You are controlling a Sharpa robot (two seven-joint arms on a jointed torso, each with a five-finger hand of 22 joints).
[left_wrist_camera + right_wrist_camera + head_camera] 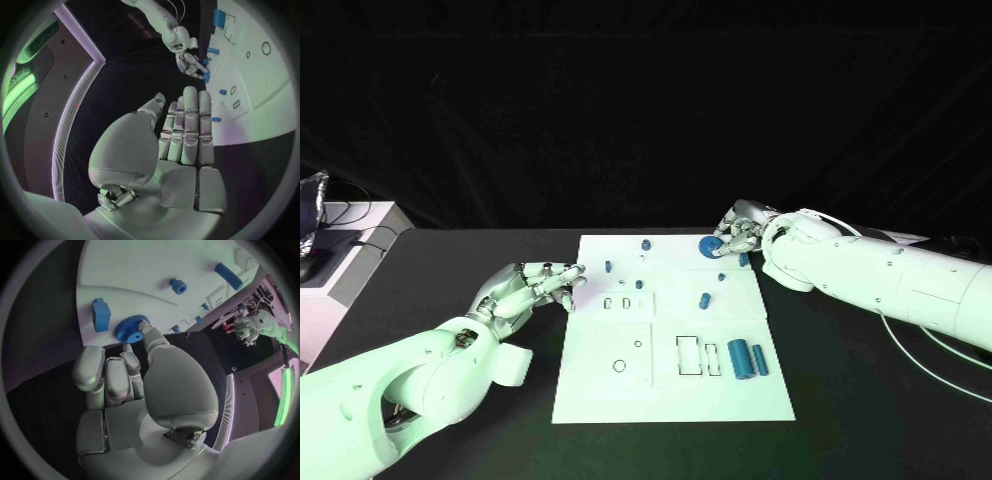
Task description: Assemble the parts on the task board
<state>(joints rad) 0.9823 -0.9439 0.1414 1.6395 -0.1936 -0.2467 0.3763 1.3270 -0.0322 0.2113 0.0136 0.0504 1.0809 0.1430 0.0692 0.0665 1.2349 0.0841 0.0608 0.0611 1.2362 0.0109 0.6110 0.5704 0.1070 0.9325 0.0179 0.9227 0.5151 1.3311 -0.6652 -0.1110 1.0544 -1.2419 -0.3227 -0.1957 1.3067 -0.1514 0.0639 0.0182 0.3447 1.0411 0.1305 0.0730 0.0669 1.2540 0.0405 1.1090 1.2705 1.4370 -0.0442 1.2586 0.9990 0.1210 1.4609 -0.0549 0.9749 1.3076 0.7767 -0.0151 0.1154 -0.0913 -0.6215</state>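
Note:
The white task board (pixel 668 400) lies in the middle of the black table. At its far right corner my right hand (pixel 737 235) pinches a blue gear (pixel 711 246) between thumb and a finger; the right wrist view has the thumb tip on the gear (pixel 130 329) at the board's edge, beside a blue block (pixel 100 314). My left hand (pixel 531 285) hovers just off the board's left edge, fingers stretched out and holding nothing (pixel 187 130). Two blue cylinders (pixel 747 360) lie side by side at the board's right, and small blue pieces (pixel 705 298) stand further up.
Black-outlined slots (pixel 689 355) and round holes (pixel 619 366) mark the board's near half. A pale box with cables (pixel 343 265) stands at the table's left edge. A thin cable (pixel 935 350) trails under my right arm.

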